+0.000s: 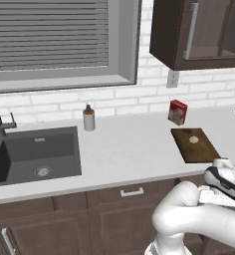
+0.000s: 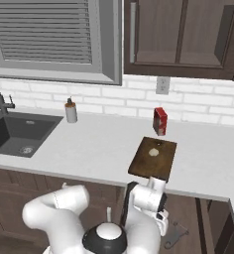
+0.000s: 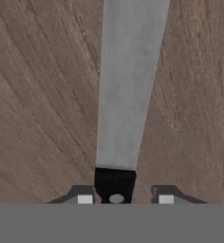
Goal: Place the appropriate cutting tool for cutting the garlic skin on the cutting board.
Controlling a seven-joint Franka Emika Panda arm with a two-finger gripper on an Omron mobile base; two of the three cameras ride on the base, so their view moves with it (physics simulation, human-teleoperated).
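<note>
Left base view
- Cutting board (image 1: 198,148): dark wood, flat on the white counter (image 1: 129,144), near its front edge.
- Garlic (image 1: 193,140): small pale lump on the board, toward its back end.
- Red box (image 1: 177,112): upright, just behind the board, by the brick wall.
- Bottle (image 1: 88,118): well off to the left of the board, near the wall.
- Sink (image 1: 35,154): farther left than the bottle, set into the counter.
- Arm (image 1: 189,214): white, bent low in front of the cabinets, below the board's front edge.

Right base view
- Cutting board (image 2: 156,163): carries nothing but the garlic (image 2: 153,152).
- Red box (image 2: 160,121): just beyond the board's far end.
- Bottle (image 2: 71,112) and sink (image 2: 20,131): well to the left of the board.
- Arm (image 2: 146,198): its wrist hangs under the counter edge, right below the board.

Hand view
- Knife (image 3: 128,90): a long grey blade runs away from the camera over a brown wood-grain surface. Its black handle sits at the bottom. It is off the board.
- Gripper (image 3: 125,199): the two tips stand apart with the handle between them. The handle lies close to one tip and shows a gap to the other. I cannot tell if it is clamped.
</note>
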